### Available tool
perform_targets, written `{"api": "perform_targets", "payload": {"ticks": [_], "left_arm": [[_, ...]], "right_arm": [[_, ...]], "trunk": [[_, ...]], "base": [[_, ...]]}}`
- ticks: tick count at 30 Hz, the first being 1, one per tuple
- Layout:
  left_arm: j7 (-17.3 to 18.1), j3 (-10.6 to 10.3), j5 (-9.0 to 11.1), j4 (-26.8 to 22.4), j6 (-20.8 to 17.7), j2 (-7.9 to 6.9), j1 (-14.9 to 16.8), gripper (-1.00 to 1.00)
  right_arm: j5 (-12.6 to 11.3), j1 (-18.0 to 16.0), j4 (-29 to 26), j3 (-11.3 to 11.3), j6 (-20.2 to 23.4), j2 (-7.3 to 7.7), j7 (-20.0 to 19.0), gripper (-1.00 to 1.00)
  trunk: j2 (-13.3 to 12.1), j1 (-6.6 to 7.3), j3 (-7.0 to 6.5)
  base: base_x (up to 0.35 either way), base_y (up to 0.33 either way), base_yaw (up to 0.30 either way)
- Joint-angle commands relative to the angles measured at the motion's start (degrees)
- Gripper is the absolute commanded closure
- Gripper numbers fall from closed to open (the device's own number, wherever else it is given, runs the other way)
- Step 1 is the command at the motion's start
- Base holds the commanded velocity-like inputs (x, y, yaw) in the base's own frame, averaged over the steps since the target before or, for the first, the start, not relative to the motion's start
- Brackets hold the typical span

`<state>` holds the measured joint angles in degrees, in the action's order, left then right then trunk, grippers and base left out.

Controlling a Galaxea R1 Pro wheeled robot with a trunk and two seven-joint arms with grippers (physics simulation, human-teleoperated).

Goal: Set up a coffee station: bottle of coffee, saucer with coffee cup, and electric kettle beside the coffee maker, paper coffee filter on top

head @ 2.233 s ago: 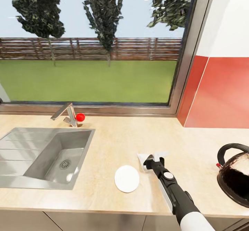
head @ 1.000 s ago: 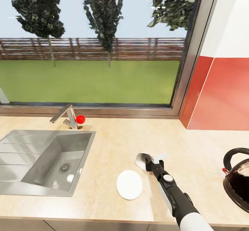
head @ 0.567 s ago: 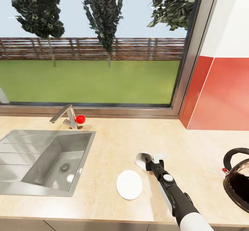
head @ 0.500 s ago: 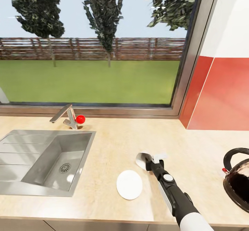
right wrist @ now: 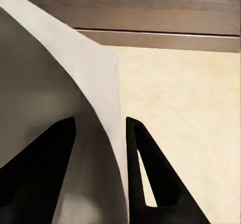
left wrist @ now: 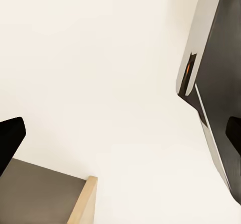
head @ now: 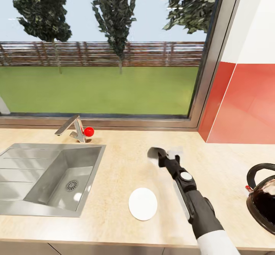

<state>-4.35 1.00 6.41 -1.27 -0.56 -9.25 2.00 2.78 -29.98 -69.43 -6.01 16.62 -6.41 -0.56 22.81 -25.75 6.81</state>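
My right gripper (head: 162, 156) is shut on the white paper coffee filter (head: 172, 150) and holds it a little above the kitchen countertop (head: 122, 163), out past the saucer. In the right wrist view the filter (right wrist: 75, 83) is a pale sheet pinched between the two black fingers (right wrist: 145, 174). The flat round white saucer (head: 143, 204) lies bare on the counter near the front edge, left of my right forearm. At the right edge of the head view stands the glass electric kettle (head: 263, 203) with its black loop handle. My left gripper (left wrist: 120, 138) is open, facing a white wall.
A steel sink (head: 46, 176) with a faucet (head: 74, 127) and a red knob (head: 89, 131) takes up the counter's left. A wide window runs behind, and a red wall panel (head: 240, 106) stands at the right. A dark glossy panel (left wrist: 216, 73) crosses the left wrist view.
My right gripper has lifted the filter off the counter and carried it farther from me, toward the window. Saucer and kettle have stayed put.
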Motion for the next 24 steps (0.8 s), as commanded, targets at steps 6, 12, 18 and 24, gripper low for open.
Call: {"api": "perform_targets", "payload": {"ticks": [6,12,18,24], "left_arm": [[-0.05,0.08,0.54,-0.05,-0.14,-0.05,0.02,-1.00],[-0.05,0.05,0.54,-0.05,-0.23,0.01,0.02,-1.00],[-0.05,0.13,0.54,-0.11,-0.23,0.02,0.02,-1.00],[-0.13,0.14,0.54,-0.22,-0.22,0.06,0.11,-1.00]], "right_arm": [[0.03,-1.45,-13.15,-0.46,15.57,-2.62,-0.40,1.00],[-0.27,-1.74,-16.00,-0.45,18.83,-2.90,-8.38,1.00],[-0.55,-1.75,-16.25,-0.56,19.17,-2.98,-9.70,1.00],[-3.41,-1.75,-16.02,-0.55,19.24,-2.95,-9.81,1.00]], "trunk": [[0.11,-0.04,0.13],[0.11,-0.04,0.13],[0.11,-0.04,0.13],[0.11,-0.04,0.13]], "base": [[0.000,0.000,0.000],[0.000,0.000,0.000],[0.000,0.000,0.000],[-0.105,0.098,0.000]]}}
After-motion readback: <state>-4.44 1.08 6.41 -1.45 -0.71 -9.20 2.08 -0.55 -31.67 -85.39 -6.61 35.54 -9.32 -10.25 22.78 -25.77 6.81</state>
